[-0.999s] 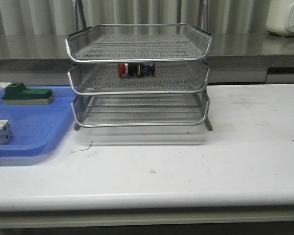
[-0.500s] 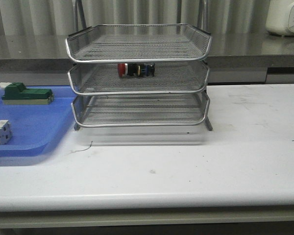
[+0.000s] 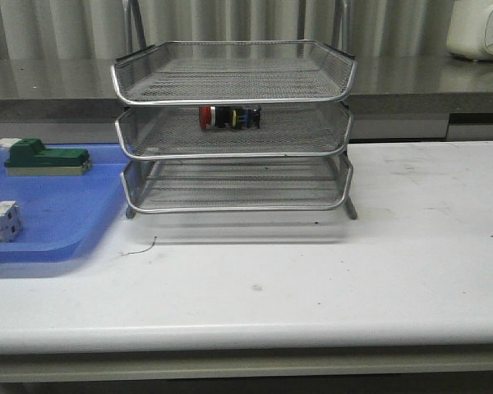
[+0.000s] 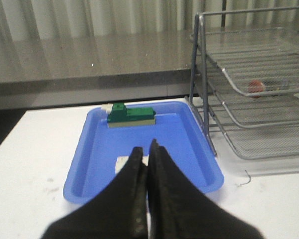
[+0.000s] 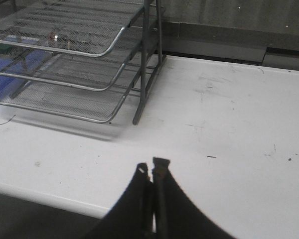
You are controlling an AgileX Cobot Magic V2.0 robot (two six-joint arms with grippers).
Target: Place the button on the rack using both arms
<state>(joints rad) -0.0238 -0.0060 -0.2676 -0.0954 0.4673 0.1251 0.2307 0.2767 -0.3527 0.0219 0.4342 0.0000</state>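
White table point(image 3: 411, 246) runs under a grey ledge and pale curtain, with both arms pulled back to its near edge and out of the front view.

From the left wrist view, the left gripper point(image 4: 146, 149) is clenched, its fingers pressed together with nothing between them. It hangs high up and short of the blue tray point(image 4: 189, 149), where a white block point(image 4: 120, 163) shows just past the fingertips and a green block point(image 4: 131, 115) lies toward the far end. From the right wrist view, the right gripper point(image 5: 151, 172) is likewise closed and empty, over bare table near its front edge.

Beyond both stands the rack point(image 3: 234, 97). The button point(image 3: 229, 117) lies on its side in the middle tier, toward the back, its long axis running left to right with the red head to the left. In the left wrist view the button point(image 4: 259, 86) sits forward and off to the right of that gripper; in the right wrist view it is a dim shape point(image 5: 55, 36) behind the mesh, forward and to the left. It is well apart from both grippers, and neither looks clearly nearer.

Judging by this, the placing is done: the button rests in the rack and neither gripper holds anything.
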